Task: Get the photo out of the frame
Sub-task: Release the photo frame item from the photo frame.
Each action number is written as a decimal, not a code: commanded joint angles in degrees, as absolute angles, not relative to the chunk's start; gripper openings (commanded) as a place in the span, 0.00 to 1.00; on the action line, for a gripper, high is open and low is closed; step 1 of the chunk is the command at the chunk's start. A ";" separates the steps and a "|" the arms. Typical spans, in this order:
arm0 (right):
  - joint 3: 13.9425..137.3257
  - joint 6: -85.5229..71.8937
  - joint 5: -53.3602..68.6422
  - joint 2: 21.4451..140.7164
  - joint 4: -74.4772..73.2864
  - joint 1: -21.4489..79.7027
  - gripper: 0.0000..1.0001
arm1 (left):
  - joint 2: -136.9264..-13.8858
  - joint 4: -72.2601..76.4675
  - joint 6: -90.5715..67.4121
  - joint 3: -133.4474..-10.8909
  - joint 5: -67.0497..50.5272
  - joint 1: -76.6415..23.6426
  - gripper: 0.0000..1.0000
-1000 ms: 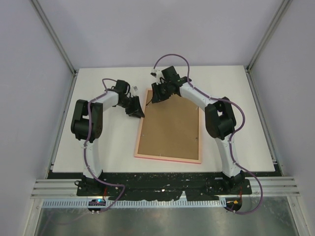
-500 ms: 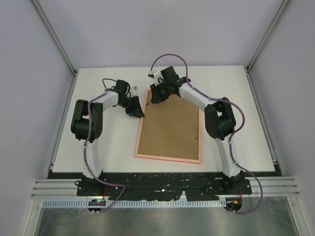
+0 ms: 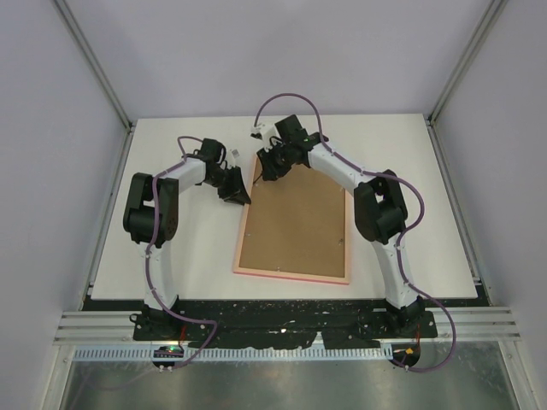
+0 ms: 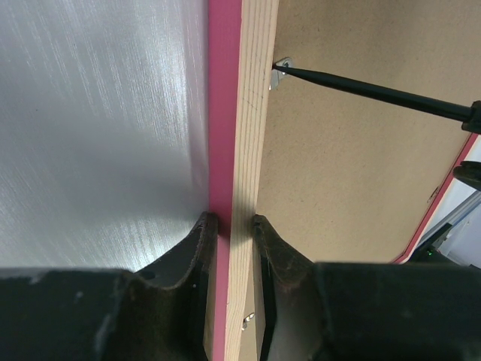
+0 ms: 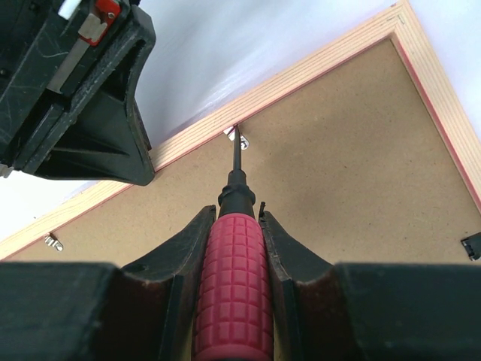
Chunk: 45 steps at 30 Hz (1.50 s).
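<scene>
Top view: pinching frame [image 3: 291, 277] by its left rail with left gripper [image 3: 237, 190], near the far corner. Poising right gripper [image 3: 266, 168] over that far left corner, just ahead and right of the left gripper, close but apart. Finding frame lying back-up on table [image 3: 427, 213], brown board [image 3: 295, 226] filling it, running from both grippers back toward the arm bases. Not seeing photo in any view; cannot tell where it sits.

Left wrist: squeezing frame [image 4: 252, 113] between both fingers [image 4: 197, 252], jaws narrow, one finger on the pink outer side, the other on the board side of the pale wood back. Seeing table [image 4: 98, 135] left of the fingers, board [image 4: 353, 173] to the right. Catching a small metal tab [image 4: 279, 75] ahead of the fingers on the rail's inner edge, with the black shaft of screwdriver [image 4: 376, 94] reaching it from the right.

Right wrist: clamping red handle of screwdriver [image 5: 233, 301] between both fingers [image 5: 197, 248], jaws narrow around it. Pointing shaft straight ahead, tip touching tab [image 5: 239, 139] at inner edge of frame [image 5: 316, 64]. Seeing left gripper [image 5: 83, 98] ahead and left on the rail, board [image 5: 361, 173] under and right of the fingers, second tab [image 5: 52, 242] far left, black clip [image 5: 472, 246] at far right.
</scene>
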<state>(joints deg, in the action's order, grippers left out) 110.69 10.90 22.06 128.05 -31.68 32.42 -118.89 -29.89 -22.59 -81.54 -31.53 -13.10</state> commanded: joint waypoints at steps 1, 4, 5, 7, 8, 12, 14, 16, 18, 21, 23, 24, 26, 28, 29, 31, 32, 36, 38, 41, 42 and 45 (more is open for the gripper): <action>113.73 17.47 23.47 128.14 -36.64 33.93 0.08 | -120.23 -30.23 -23.20 -82.62 -30.06 -13.45 0.00; 113.99 20.38 23.38 128.49 -38.05 34.28 0.08 | -120.23 -30.23 -23.29 -82.62 -30.06 -13.36 0.00; 114.08 21.61 23.73 128.58 -38.67 34.36 0.08 | -120.15 -30.23 -23.29 -82.62 -30.06 -13.45 0.00; 114.17 23.72 23.73 128.85 -40.16 34.72 0.08 | -120.23 -30.23 -23.29 -82.62 -30.06 -13.36 0.00; 114.17 24.43 23.82 129.11 -40.78 34.98 0.08 | -120.23 -30.23 -23.29 -82.62 -30.06 -13.36 0.00; 113.82 28.21 23.99 129.20 -43.15 35.77 0.08 | -120.15 -30.06 -23.38 -82.44 -29.97 -13.36 0.00; 113.82 29.35 23.82 129.11 -43.59 35.86 0.08 | -119.97 -30.06 -23.38 -82.35 -29.97 -13.36 0.00; 113.82 29.71 23.47 128.85 -43.59 35.95 0.08 | -119.97 -29.88 -23.47 -82.27 -29.88 -13.36 0.00; 113.99 29.88 23.03 128.50 -43.33 35.86 0.08 | -119.97 -29.79 -23.47 -82.18 -29.88 -13.45 0.00; 113.99 29.88 21.71 128.06 -42.98 36.04 0.08 | -119.97 -29.71 -23.47 -82.18 -29.88 -13.36 0.00; 113.91 29.97 21.18 128.06 -42.98 35.95 0.08 | -119.97 -29.79 -23.47 -82.18 -29.97 -13.36 0.00; 113.91 29.97 21.01 127.97 -42.98 36.03 0.08 | -119.97 -29.79 -23.47 -82.18 -29.88 -13.36 0.00; 113.82 29.88 21.35 127.88 -42.89 35.95 0.08 | -119.88 -29.53 -23.47 -82.09 -29.88 -13.36 0.00; 113.91 29.88 21.97 127.62 -43.07 36.12 0.08 | -119.88 -29.79 -23.47 -82.18 -29.97 -13.45 0.00; 113.91 29.88 22.32 127.44 -43.07 36.21 0.08 | -119.88 -29.71 -23.47 -82.18 -29.97 -13.45 0.00; 114.17 29.88 22.59 127.27 -43.50 36.47 0.08 | -119.88 -29.71 -23.47 -82.18 -29.97 -13.36 0.00; 114.43 29.88 22.33 127.27 -43.77 36.56 0.08 | -119.97 -29.71 -23.47 -82.18 -29.97 -13.36 0.00; 115.31 29.09 22.59 126.30 -44.12 36.65 0.08 | -119.97 -29.62 -23.55 -82.09 -30.06 -13.36 0.00; 115.14 28.65 22.76 125.16 -43.95 36.65 0.08 | -119.88 -29.53 -23.55 -82.09 -30.06 -13.36 0.00; 114.17 28.13 22.85 122.09 -43.86 36.65 0.08 | -120.06 -29.44 -23.55 -82.09 -30.23 -13.36 0.00; 113.21 27.95 22.68 121.38 -43.86 36.65 0.08 | -119.97 -29.44 -23.55 -82.09 -30.32 -13.36 0.00; 110.14 27.51 21.01 117.18 -43.68 36.65 0.08 | -120.06 -29.53 -23.56 -82.18 -30.41 -13.27 0.00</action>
